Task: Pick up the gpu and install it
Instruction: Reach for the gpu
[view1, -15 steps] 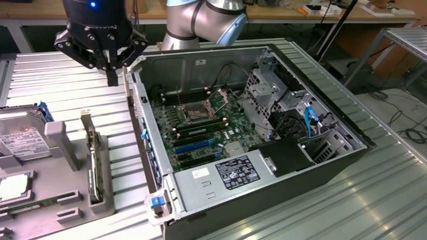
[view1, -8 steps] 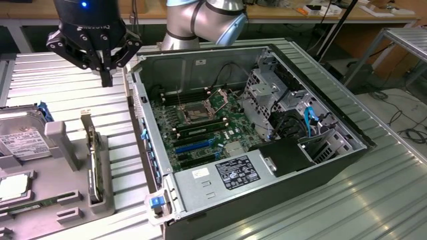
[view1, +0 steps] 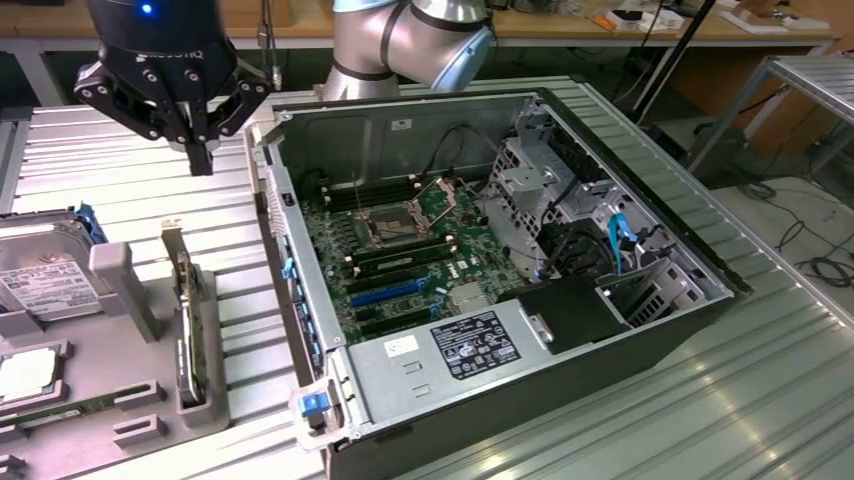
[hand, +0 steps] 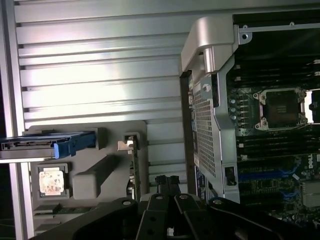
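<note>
Beside the open grey metal computer case (view1: 350, 140), near its outer wall, the thin green circuit-card gpu (view1: 191, 330) stands on edge in a slot of a grey moulded parts tray (view1: 114, 290). Above the gap between the tray and the case hangs the black gripper (view1: 200, 158), its fingers pinched together on nothing. The gpu looks stiff, fairly light and fragile. Its exposed upper edge seems the safest place to hold it.

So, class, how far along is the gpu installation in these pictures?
Nothing done yet: the gpu stands on edge in the grey holder, and the blue slots in the open case are bare. In hand: nothing; the end effector hovers shut above the table. Pickup and install are both left.
</note>
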